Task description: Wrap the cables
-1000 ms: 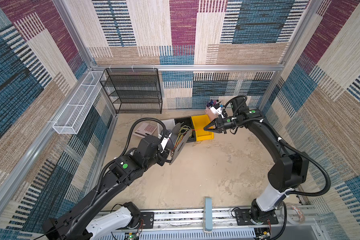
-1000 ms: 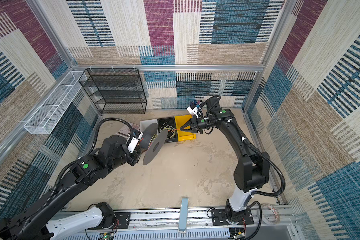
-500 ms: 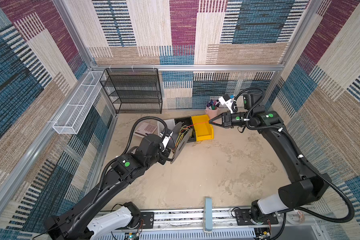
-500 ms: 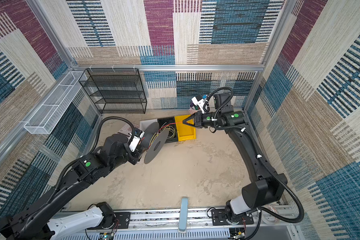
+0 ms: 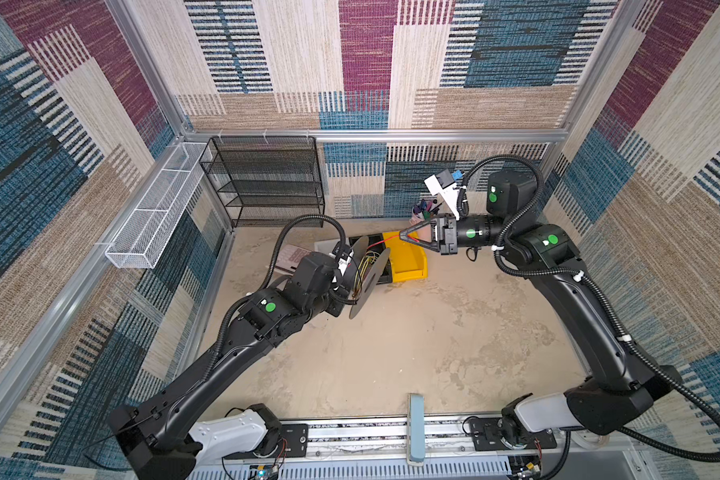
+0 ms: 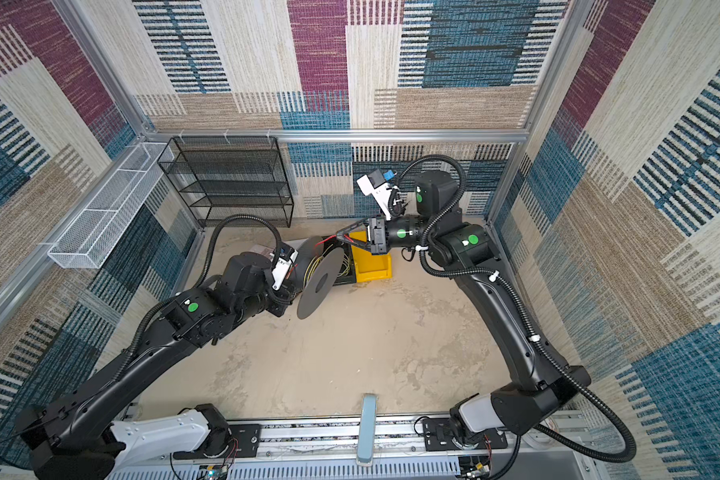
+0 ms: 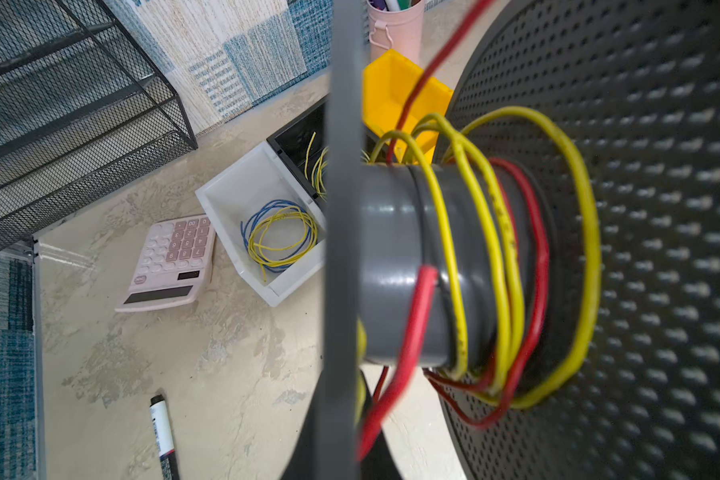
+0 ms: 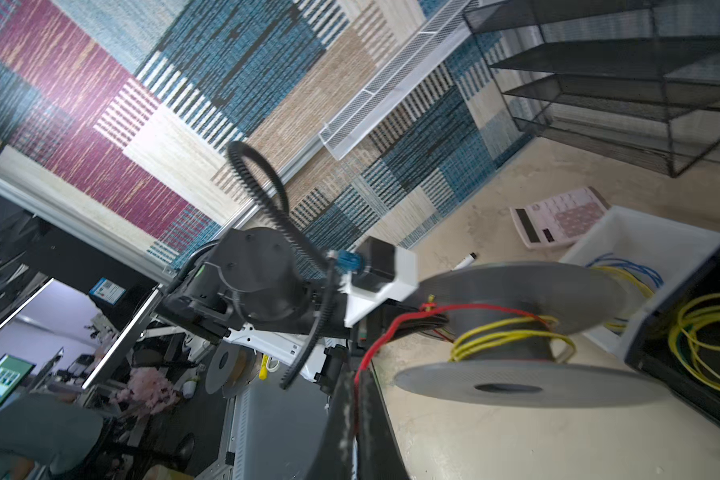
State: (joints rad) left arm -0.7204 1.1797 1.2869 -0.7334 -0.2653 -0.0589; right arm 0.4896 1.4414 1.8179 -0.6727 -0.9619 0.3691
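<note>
Closed tightly, the right gripper (image 5: 404,237) is seen pinching the red wire (image 5: 381,242) above the yellow bin (image 5: 410,264). From the fingertips the wire is stretched to the grey spool (image 5: 368,277), and some turns of it are already laid on the core, among loose loops of yellow-green wire (image 7: 460,249). The spool is held by the left gripper (image 7: 334,455), which is shut on the edge of one flange.

The winding step is judged to be in hand, with only a few turns done. For the next move, the wire should be held taut and guided around the core, between the two flanges, so that no loop springs off.

How much red wire is left beyond the right fingertips cannot be told, because the fingers partly hide it. The left fingertips are partly hidden by the flange. The far side of the core is hidden, but the spool is held clear of the table.
</note>
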